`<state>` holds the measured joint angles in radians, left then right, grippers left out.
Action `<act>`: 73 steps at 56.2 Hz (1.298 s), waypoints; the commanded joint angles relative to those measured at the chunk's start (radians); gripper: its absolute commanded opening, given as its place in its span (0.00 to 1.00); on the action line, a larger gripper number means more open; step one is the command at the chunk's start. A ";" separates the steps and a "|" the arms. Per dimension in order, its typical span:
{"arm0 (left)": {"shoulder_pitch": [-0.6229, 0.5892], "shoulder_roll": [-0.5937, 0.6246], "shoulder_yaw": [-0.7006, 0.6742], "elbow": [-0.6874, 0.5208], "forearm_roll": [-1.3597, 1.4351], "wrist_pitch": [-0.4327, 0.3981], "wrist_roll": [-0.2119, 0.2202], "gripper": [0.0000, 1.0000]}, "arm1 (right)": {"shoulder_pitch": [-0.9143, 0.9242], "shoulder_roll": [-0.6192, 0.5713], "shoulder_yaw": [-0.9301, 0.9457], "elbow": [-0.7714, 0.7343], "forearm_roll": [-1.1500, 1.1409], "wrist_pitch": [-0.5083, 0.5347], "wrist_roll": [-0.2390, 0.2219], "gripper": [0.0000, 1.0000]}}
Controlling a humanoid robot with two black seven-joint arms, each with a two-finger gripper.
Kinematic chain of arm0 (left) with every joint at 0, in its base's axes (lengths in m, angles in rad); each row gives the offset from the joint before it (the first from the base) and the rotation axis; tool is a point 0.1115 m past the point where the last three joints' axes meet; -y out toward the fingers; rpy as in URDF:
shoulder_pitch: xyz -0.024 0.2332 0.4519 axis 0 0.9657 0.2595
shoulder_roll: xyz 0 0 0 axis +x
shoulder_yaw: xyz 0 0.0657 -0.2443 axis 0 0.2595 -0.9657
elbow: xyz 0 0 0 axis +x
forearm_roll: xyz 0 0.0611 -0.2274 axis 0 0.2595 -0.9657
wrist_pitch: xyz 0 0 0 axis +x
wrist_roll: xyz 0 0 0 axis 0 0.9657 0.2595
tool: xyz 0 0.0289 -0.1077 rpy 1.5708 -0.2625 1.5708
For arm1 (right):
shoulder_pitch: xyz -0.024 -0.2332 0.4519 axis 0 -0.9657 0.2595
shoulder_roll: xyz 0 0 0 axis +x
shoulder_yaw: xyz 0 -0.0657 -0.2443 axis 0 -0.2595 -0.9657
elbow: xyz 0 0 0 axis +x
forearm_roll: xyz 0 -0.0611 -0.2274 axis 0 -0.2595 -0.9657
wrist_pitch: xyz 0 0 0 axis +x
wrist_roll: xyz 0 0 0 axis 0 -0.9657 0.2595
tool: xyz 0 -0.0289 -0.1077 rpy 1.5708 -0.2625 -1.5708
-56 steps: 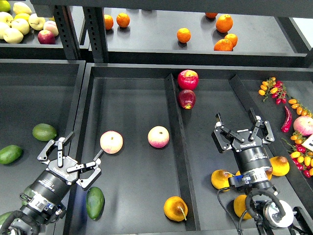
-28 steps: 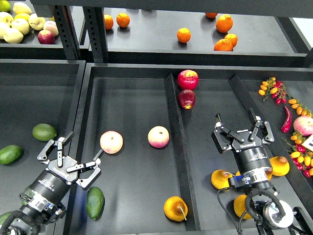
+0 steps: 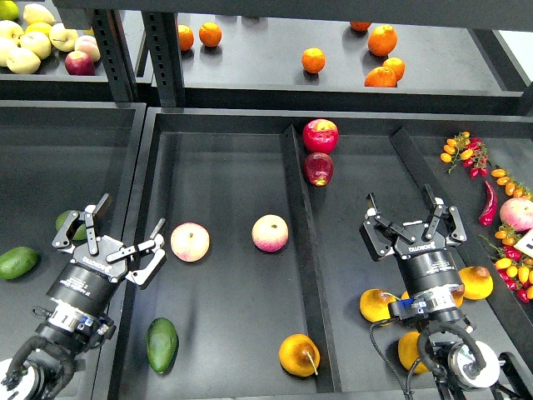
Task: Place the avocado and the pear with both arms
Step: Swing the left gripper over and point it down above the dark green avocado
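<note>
The dark green avocado (image 3: pixel 162 344) lies at the near left of the middle tray's left compartment. The golden pear (image 3: pixel 299 355), its stem pointing towards me, lies in the same compartment against the divider (image 3: pixel 298 242). My left gripper (image 3: pixel 127 220) is open and empty, above and to the left of the avocado, over the tray's left wall. My right gripper (image 3: pixel 401 206) is open and empty over the right compartment, well away from the pear.
Two pink-and-cream apples (image 3: pixel 190 242) (image 3: pixel 270 232) lie mid-compartment. Two red apples (image 3: pixel 320 135) are at the divider's far end. A lighter avocado (image 3: pixel 68 221) and a bright green one (image 3: pixel 17 262) lie in the left tray. Other pears (image 3: pixel 377 305) surround my right arm.
My left gripper has moved up and to the left, away from the dark avocado, still open. The right arm, avocado and pear have not moved.
</note>
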<state>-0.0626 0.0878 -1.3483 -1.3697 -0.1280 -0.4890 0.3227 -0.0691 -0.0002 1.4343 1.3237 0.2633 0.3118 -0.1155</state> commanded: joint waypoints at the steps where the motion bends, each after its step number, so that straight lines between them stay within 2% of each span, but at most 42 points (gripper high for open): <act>1: -0.131 0.142 0.063 0.018 0.002 0.000 0.061 1.00 | 0.000 0.000 0.000 0.000 -0.001 0.000 -0.003 1.00; 3: -0.160 0.182 0.096 0.021 0.001 0.000 0.081 1.00 | 0.000 0.000 0.000 0.000 -0.001 0.000 -0.003 1.00; 8: -0.246 0.302 0.207 0.023 0.002 0.000 0.165 1.00 | 0.000 0.000 0.002 0.000 -0.001 0.000 -0.004 1.00; 22: -0.519 0.492 0.610 0.024 0.059 0.000 0.166 0.99 | 0.000 0.000 0.003 -0.001 -0.004 -0.003 -0.006 1.00; 31: -0.775 0.566 0.895 0.053 0.114 0.000 0.166 1.00 | 0.000 0.000 0.005 -0.001 -0.004 -0.003 -0.007 1.00; 41: -1.022 0.563 1.227 0.061 0.145 0.000 0.166 0.99 | 0.000 0.000 0.011 -0.001 -0.006 -0.008 -0.007 1.00; 42: -1.086 0.554 1.332 0.061 0.154 0.000 0.166 0.99 | 0.000 0.000 0.012 -0.003 -0.006 -0.008 -0.009 1.00; 50: -1.197 0.508 1.558 0.061 0.205 0.000 0.166 0.99 | 0.000 0.000 0.014 -0.003 -0.006 -0.008 -0.009 1.00; 73: -1.316 0.320 1.893 0.159 0.228 0.000 0.166 0.99 | 0.000 0.000 0.017 -0.001 -0.006 -0.008 -0.009 1.00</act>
<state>-1.3421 0.4614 0.4626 -1.2371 0.0993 -0.4886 0.4885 -0.0690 0.0000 1.4509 1.3221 0.2579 0.3037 -0.1244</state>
